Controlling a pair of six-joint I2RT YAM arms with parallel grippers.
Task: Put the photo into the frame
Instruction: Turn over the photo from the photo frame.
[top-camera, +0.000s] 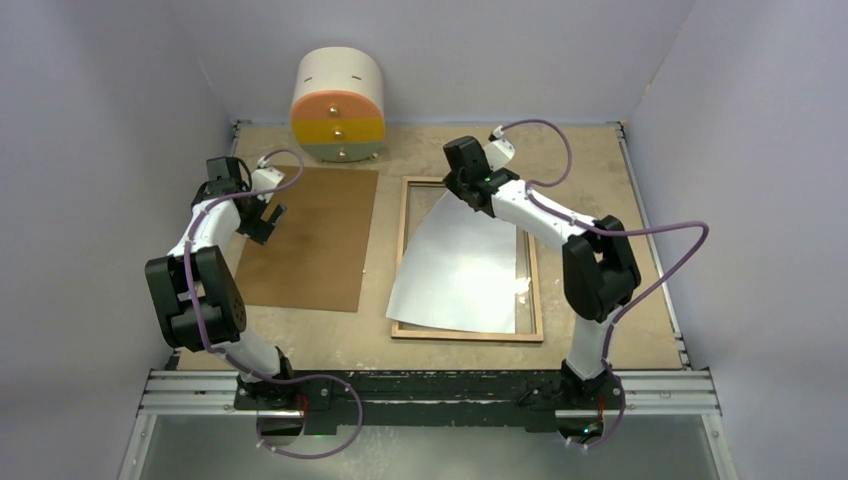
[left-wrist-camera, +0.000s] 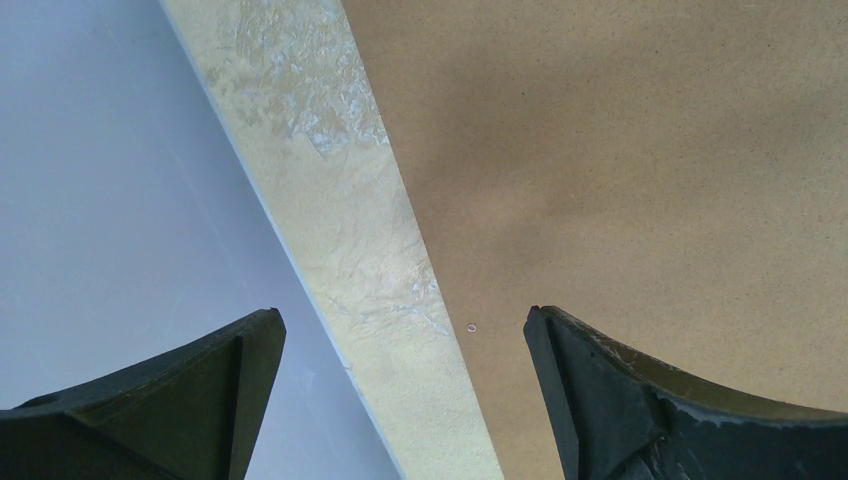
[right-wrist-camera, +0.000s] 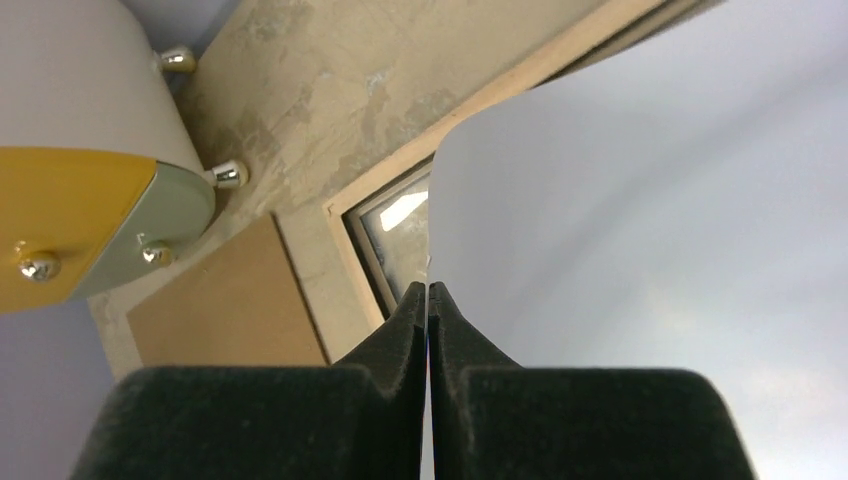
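Photo (top-camera: 462, 265): held pale side up, slanting over the frame (top-camera: 470, 333), far edge lifted so it can be aligned.
Frame: laid back-up on the surface (top-camera: 600, 170).
Right fingers (right-wrist-camera: 420, 310): clenched on the photo.
Left fingers (top-camera: 268, 218): released above the backing board (top-camera: 310, 240).

Bench (top-camera: 300, 335) carrying a brown board (top-camera: 320, 250) partly beneath the left claw (top-camera: 265, 222), a wooden frame (top-camera: 465, 335) beneath the right claw (top-camera: 463, 192), and a rounded drawer unit (top-camera: 337, 105) beyond both claws

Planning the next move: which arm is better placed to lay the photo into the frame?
Right. The right gripper is shut on the photo over the frame; the left gripper hangs open over the board's edge.
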